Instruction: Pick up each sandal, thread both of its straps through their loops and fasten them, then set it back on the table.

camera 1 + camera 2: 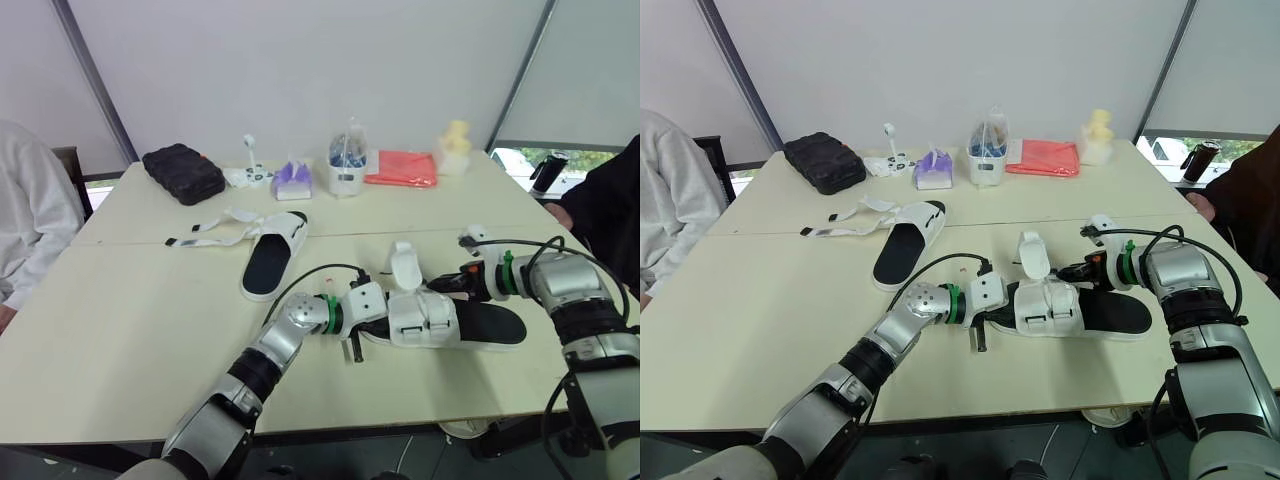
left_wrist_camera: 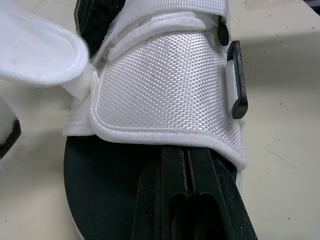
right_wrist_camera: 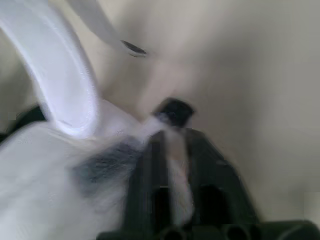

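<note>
**Right gripper (image 3: 172, 136): slip hazard**

Closed, apparently on strap end (image 3: 176, 147) of near sandal (image 1: 440, 322), flat on table (image 1: 120, 330). Left gripper (image 2: 186, 155), fingers together, pressing insole (image 2: 100, 192). Hazard: strap end slipping out under pull; sandal skidding if pressed lightly.

Room, white roller blinds over windows, metal poles (image 1: 95, 80), cream worktable (image 1: 100, 330)

Table (image 1: 120, 330) bears near sandal (image 1: 490, 325), far sandal (image 1: 268, 262), black case (image 1: 183, 172)

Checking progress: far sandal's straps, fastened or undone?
Undone. The far sandal lies flat on the table, its straps spread loose beside it, black footbed uncovered.
</note>
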